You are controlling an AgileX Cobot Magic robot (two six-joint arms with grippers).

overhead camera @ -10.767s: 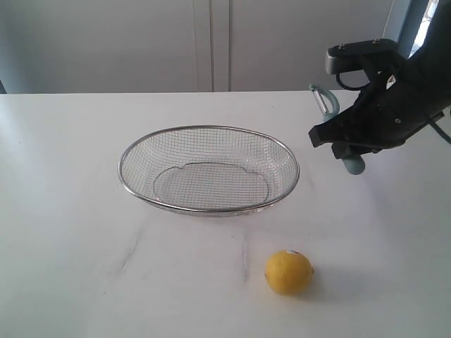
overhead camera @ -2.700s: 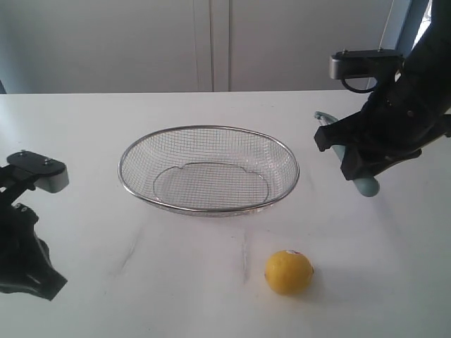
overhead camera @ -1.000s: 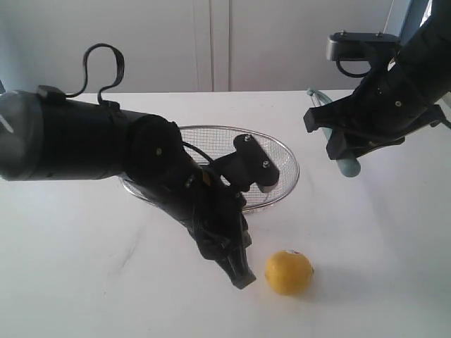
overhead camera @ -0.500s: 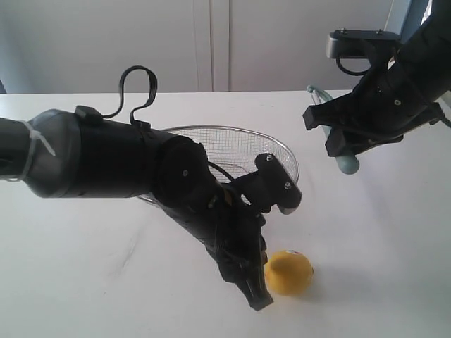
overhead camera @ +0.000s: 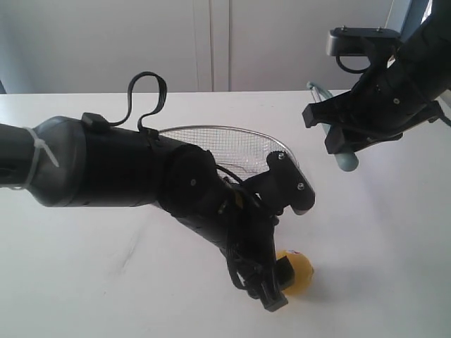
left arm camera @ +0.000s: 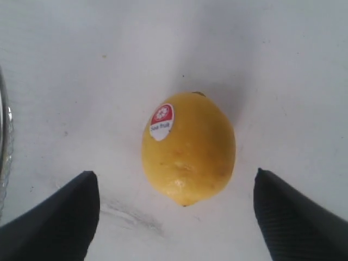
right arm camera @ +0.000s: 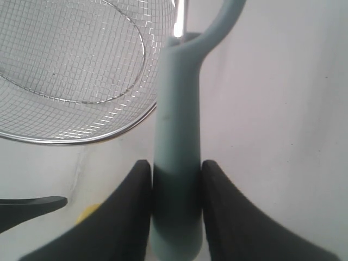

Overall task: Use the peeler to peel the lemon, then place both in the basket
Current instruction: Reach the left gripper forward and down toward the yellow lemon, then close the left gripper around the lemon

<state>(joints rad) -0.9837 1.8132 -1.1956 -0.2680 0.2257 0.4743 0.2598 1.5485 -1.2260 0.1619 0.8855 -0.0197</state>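
Change: left claw opening wide, empty, straddling lemon near-right on tabletop | right claw gripping peeler | grasp likely coming next

The left arm reaches in from the table's left side across the near half of the basket, blocking that rim and the strip in front of it. The left gripper stands spread around the lemon near the front edge, with bare table between the fruit and each finger. The table right of the lemon lies open. The right gripper, clamped on the peeler, hangs toward the far right corner, just beside the basket's right end.
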